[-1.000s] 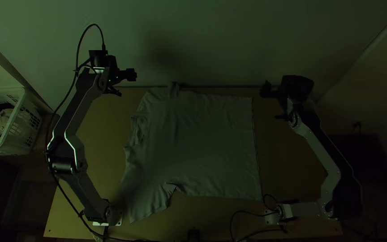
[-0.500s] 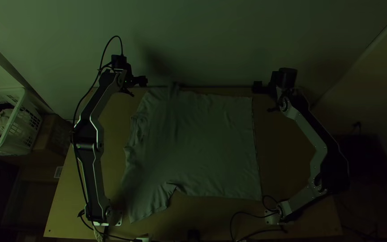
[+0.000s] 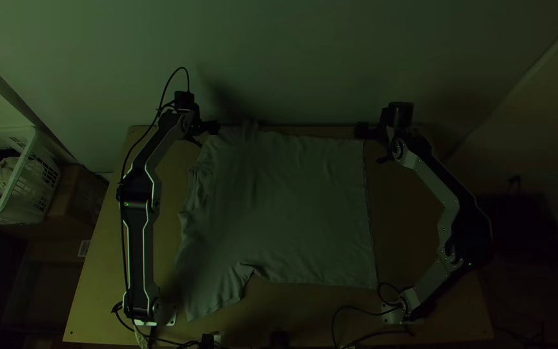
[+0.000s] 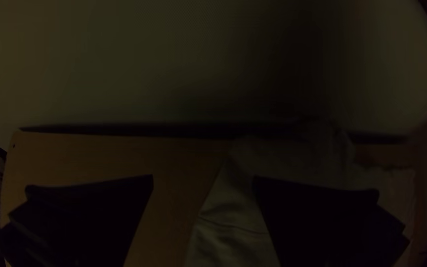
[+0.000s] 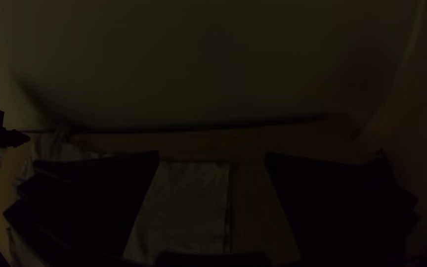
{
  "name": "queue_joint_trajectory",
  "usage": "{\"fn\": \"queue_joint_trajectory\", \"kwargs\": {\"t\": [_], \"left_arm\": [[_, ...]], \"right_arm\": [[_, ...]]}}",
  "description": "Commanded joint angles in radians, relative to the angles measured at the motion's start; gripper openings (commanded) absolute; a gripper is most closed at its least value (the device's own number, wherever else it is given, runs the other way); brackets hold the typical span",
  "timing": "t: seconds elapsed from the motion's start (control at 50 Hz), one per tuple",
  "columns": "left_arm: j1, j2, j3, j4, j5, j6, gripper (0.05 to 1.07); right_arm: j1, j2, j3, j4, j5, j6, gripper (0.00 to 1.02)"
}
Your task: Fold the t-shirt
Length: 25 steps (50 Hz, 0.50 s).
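Wooden table (image 3: 108, 284), dim. T-shirt (image 3: 285, 213) spread mid-frame. Left gripper (image 4: 203, 176) upper left of top view, right gripper (image 5: 212, 153) upper right; both wide open, empty. Best: pinch upper edge shallowly both ends, lift level, avoid twisting.

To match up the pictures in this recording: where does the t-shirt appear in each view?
Top view: the t-shirt lies spread mid-picture.
Left wrist view: a seamed part shows between the fingers of the left claw, partly behind one.
Right wrist view: a cornered part shows between the fingers of the right claw, partly behind one.
Shared landmark: the table's far edge.
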Motion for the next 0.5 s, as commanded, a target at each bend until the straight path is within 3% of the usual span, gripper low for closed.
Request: {"fn": "queue_joint_trajectory", "kwargs": {"t": [0.0,0.26,0.48], "left_arm": [[-0.008,0.037,0.032,0.005,-0.007,0.011,1.01],[-0.022,0.078,0.034,0.028,-0.031,0.039,1.01],[-0.037,0.100,0.032,0.031,-0.031,0.069,0.53]], "right_arm": [[-0.002,0.017,0.035,-0.008,-0.003,0.022,0.98],[-0.004,0.035,0.030,-0.008,-0.003,0.038,0.98],[-0.005,0.053,0.035,-0.008,-0.003,0.052,0.98]]}}
